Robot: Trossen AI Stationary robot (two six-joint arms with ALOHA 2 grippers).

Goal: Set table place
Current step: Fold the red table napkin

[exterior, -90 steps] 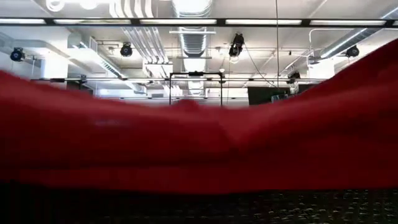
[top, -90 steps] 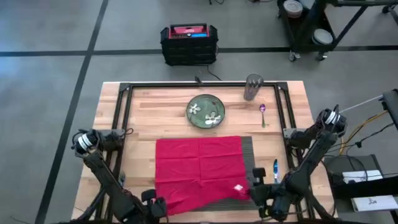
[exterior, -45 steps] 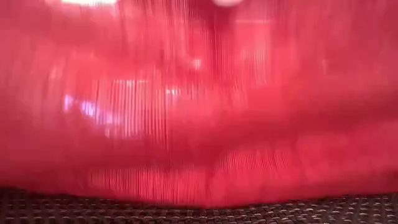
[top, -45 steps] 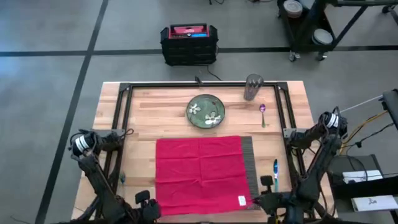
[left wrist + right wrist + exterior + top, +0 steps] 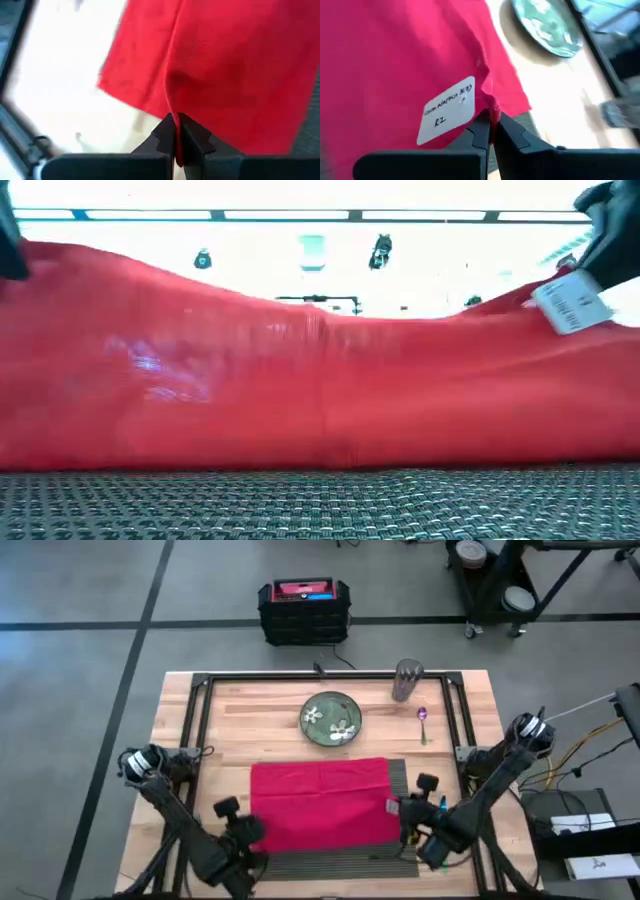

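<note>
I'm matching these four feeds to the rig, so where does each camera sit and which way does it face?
High view: above the table, looking down at a slant; both arms show, left gripper and right gripper at the red napkin's corners.
Low view: at table-top height, looking level across the grey placemat at the napkin; dark gripper parts at the edges.
Left wrist view: looks past shut fingers pinching the napkin's hem.
Right wrist view: looks past shut fingers at the white tag and green plate.
All four views share the napkin.

lab, concrete floor (taped lines), ducts
</note>
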